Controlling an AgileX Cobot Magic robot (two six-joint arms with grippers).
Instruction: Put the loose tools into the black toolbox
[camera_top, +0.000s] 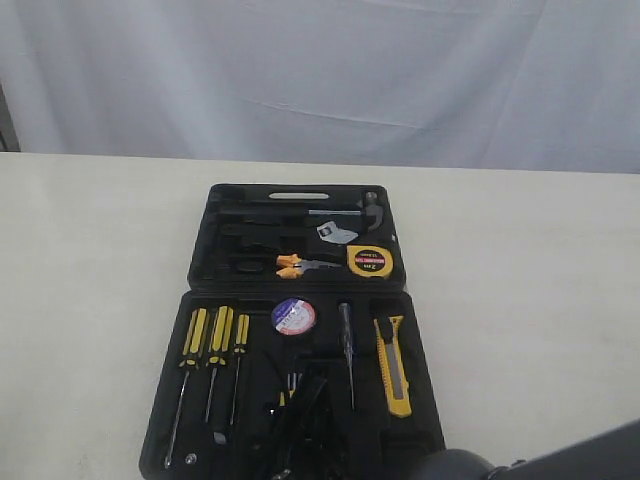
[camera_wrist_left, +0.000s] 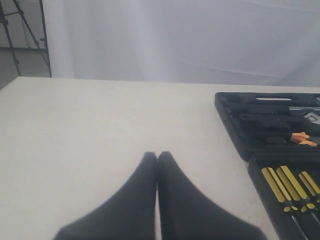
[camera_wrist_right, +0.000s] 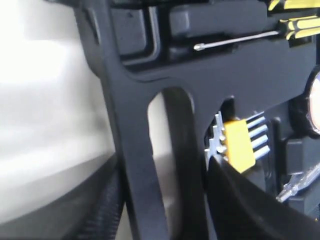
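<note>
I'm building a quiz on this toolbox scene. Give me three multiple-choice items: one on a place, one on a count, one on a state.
1. Where does the yellow tape measure lie?
A) on the table beside the case
B) in the far half of the black toolbox, beside the pliers
C) in its near half

2. How many yellow-handled screwdrivers lie in the near half?
A) one
B) five
C) three

3. The left gripper is:
A) shut and empty, over the table
B) wide open
C) shut on a tool

Answers: B, it sits just right of the pliers in the far half; C, three yellow handles lie side by side; A, its fingers meet with nothing between them.
</note>
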